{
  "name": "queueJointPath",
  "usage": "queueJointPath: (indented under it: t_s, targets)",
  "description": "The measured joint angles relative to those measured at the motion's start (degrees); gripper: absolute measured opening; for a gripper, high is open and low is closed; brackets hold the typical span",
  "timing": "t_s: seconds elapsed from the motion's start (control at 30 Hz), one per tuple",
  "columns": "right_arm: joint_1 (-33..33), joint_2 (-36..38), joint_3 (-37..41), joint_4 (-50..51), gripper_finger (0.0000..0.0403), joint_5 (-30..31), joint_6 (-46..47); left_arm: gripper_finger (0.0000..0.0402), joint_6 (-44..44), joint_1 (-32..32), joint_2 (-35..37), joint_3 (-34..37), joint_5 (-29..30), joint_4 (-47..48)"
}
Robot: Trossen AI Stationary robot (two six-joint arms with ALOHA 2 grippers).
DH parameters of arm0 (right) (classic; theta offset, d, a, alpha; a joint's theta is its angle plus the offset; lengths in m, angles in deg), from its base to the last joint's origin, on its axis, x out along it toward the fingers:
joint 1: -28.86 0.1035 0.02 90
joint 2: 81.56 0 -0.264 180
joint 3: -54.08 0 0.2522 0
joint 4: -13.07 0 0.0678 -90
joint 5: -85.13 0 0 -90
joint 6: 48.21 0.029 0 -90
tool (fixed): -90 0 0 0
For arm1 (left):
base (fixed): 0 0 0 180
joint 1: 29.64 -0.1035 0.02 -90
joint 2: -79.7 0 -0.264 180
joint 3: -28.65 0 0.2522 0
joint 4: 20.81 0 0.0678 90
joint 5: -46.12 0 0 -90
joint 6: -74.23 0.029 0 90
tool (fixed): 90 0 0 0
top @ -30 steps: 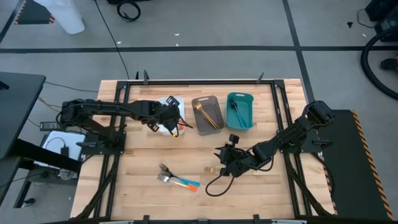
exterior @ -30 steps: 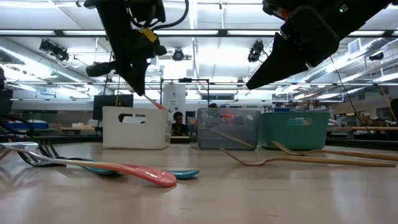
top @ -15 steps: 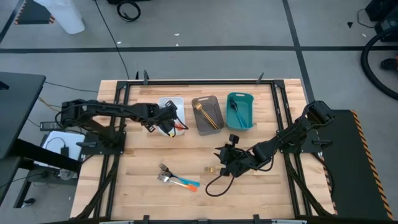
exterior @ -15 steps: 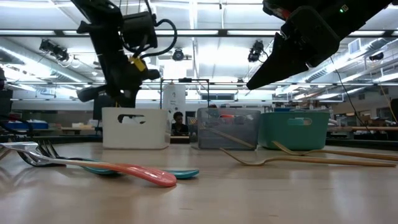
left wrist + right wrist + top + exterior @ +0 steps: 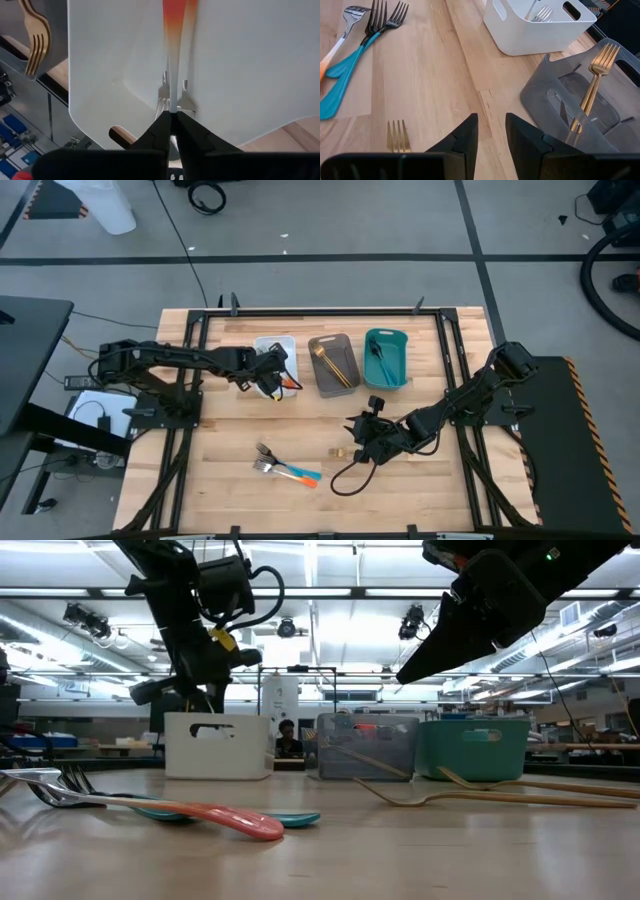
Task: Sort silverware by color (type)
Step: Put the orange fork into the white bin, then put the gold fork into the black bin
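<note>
My left gripper (image 5: 271, 379) reaches into the white bin (image 5: 280, 344), shut on an orange-handled piece of silverware (image 5: 175, 20). The piece's head is hidden behind the fingers. Two more metal fork heads (image 5: 163, 92) lie in the same bin. My right gripper (image 5: 361, 442) hovers open over the table's middle, just beyond the tines of a gold fork (image 5: 397, 136). Teal- and orange-handled forks (image 5: 284, 469) lie on the wood near the front edge. My left gripper pinches the thin metal neck (image 5: 171, 104) of the orange-handled piece between its two fingertips, just short of where the orange begins. The fingers slant down from the table's left and lie along the piece. The handle runs straight on from them inside the bin.
A grey bin (image 5: 333, 365) holds gold forks, and a teal bin (image 5: 386, 360) to its right holds teal-handled pieces. Two gold pieces (image 5: 480, 797) lie flat on the table right of the middle. Bare wood lies between the bins and the loose forks.
My left gripper has sunk into the white bin with the orange-handled piece, rolling its wrist. The handle's end, seen above the bin wall in the low view a second ago, is now hidden behind that wall.
</note>
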State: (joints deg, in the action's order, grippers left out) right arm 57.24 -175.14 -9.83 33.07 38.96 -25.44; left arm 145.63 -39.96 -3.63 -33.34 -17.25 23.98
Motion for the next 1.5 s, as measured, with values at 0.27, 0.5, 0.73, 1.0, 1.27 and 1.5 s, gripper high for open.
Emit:
queueJointPath:
  t_s: [0.27,0.5,0.73,1.0,1.27,1.5]
  targets:
    - [0.00,0.00,0.00,-0.02,0.0110,0.00,0.00,0.0099,-0.45,0.08,0.00,0.00,1.23,-0.27]
    - [0.00,0.00,0.00,-0.02,0.0110,0.00,0.01,0.0127,-1.82,3.02,0.62,-1.76,3.27,-1.02]
    - [0.00,0.00,0.00,-0.02,0.0110,-0.10,0.20,0.0124,-8.16,7.88,1.43,-7.92,3.53,-0.86]
    - [-0.07,-0.02,0.02,-0.15,0.0110,-13.39,-0.26,0.0123,-20.35,13.28,1.42,-11.54,-2.67,-1.65]
    - [0.40,-0.07,3.54,-3.79,0.0116,-21.19,0.08,0.0123,-37.92,18.29,1.36,-11.54,-6.38,-1.09]
    - [1.69,-0.07,5.49,-6.48,0.0159,-24.21,1.05,0.0123,-59.93,23.03,1.36,-11.54,-6.54,-1.25]
